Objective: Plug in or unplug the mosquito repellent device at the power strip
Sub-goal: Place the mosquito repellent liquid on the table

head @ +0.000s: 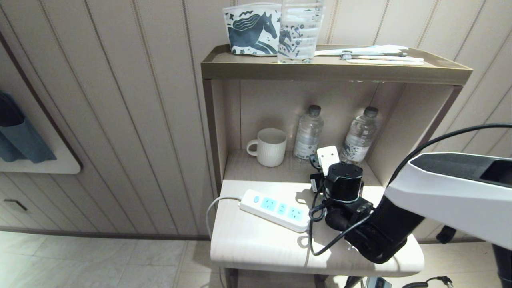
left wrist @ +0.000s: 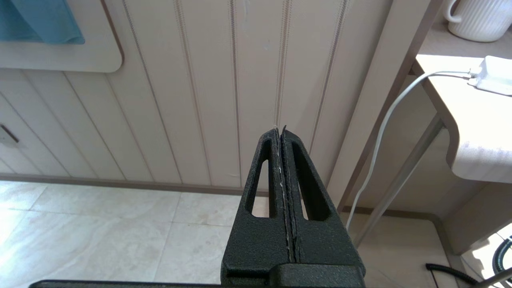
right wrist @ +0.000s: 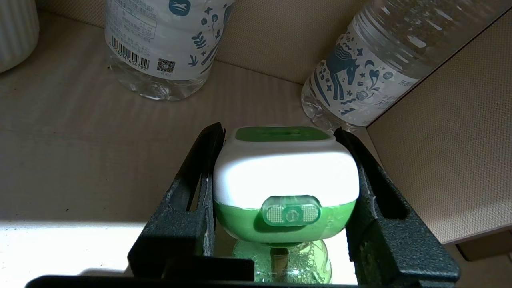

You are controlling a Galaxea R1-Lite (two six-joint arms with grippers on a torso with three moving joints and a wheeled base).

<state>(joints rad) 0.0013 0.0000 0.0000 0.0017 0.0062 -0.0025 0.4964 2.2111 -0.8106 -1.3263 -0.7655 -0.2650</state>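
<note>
The mosquito repellent device [right wrist: 285, 176] has a white-and-green head over a translucent green bottle. My right gripper [right wrist: 278, 130] is shut on it, one black finger against each side of the head. In the head view the device's white head [head: 328, 159] shows just past my right wrist, above the shelf surface in front of the water bottles. Whether its bottle rests on the surface I cannot tell. The power strip [head: 276, 209] lies on the table to the left of the wrist, all its blue sockets bare. My left gripper [left wrist: 280, 130] hangs shut beside the furniture, holding nothing.
A ribbed white mug [head: 270, 147] and two clear water bottles [head: 308, 133] [head: 360, 135] stand at the back of the shelf. The shelf's side wall [right wrist: 448, 152] is close to the right finger. The strip's white cord [left wrist: 384, 132] hangs off the table edge.
</note>
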